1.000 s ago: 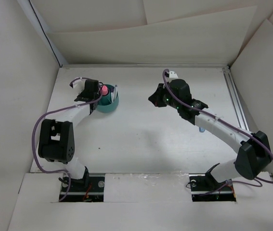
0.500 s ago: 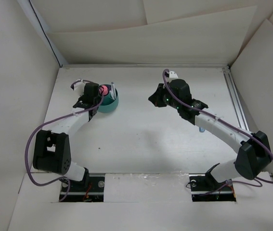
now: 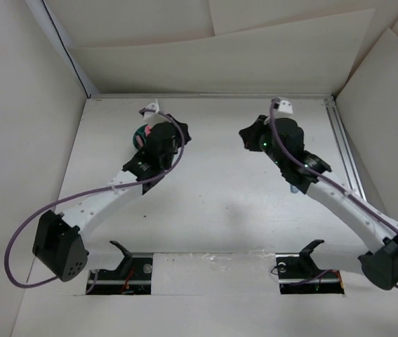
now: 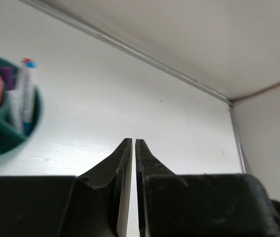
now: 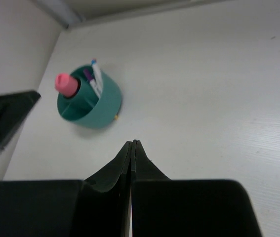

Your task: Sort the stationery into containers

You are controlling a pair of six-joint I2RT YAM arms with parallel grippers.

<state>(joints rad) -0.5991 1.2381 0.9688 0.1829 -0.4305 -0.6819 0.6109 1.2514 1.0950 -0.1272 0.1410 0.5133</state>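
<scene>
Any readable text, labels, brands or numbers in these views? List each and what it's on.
None can be read in any view.
The teal desk cup shows no print on its wall.
The pens and the pink piece standing in it are too small and blurred to show any marking.

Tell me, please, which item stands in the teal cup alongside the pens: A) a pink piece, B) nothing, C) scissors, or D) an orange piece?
A: the right wrist view shows a pink stubby piece standing in the teal cup next to the pens.
</scene>
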